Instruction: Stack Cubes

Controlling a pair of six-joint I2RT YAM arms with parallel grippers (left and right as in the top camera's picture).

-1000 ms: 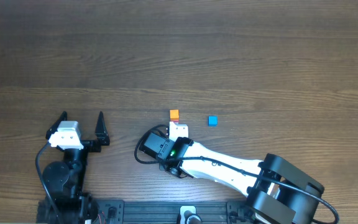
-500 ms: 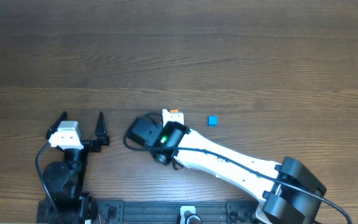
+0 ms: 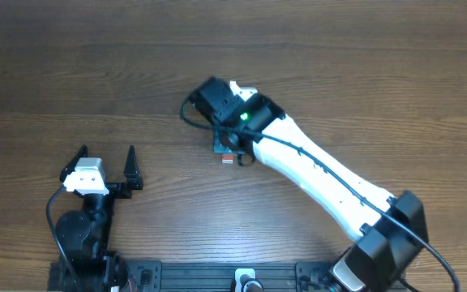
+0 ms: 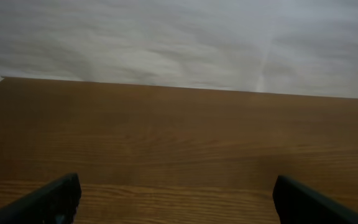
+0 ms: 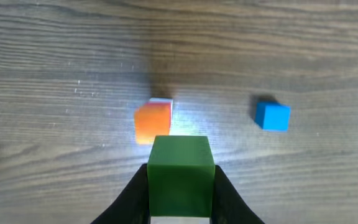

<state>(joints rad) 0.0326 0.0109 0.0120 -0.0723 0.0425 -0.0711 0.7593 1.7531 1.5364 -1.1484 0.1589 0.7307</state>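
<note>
My right gripper (image 5: 180, 182) is shut on a green cube (image 5: 180, 167) and holds it in the air above the table. Below it on the wood lies an orange cube (image 5: 152, 122), just past the green one and slightly to one side. A blue cube (image 5: 272, 116) sits apart from the orange one. In the top view the right gripper (image 3: 227, 151) is near the middle of the table, with the white arm covering the cubes. My left gripper (image 3: 106, 165) rests at the near left, open with nothing between its fingers (image 4: 58, 198).
The brown wooden table (image 3: 363, 73) stretches bare around the cubes. The right arm's white link (image 3: 323, 182) runs diagonally from the bottom right toward the centre. A pale wall (image 4: 179, 37) stands beyond the table's far edge.
The right arm has risen and swung up the picture with the green cube in its gripper, and it now covers the orange and blue cubes in the top view. The left arm has stayed still.
</note>
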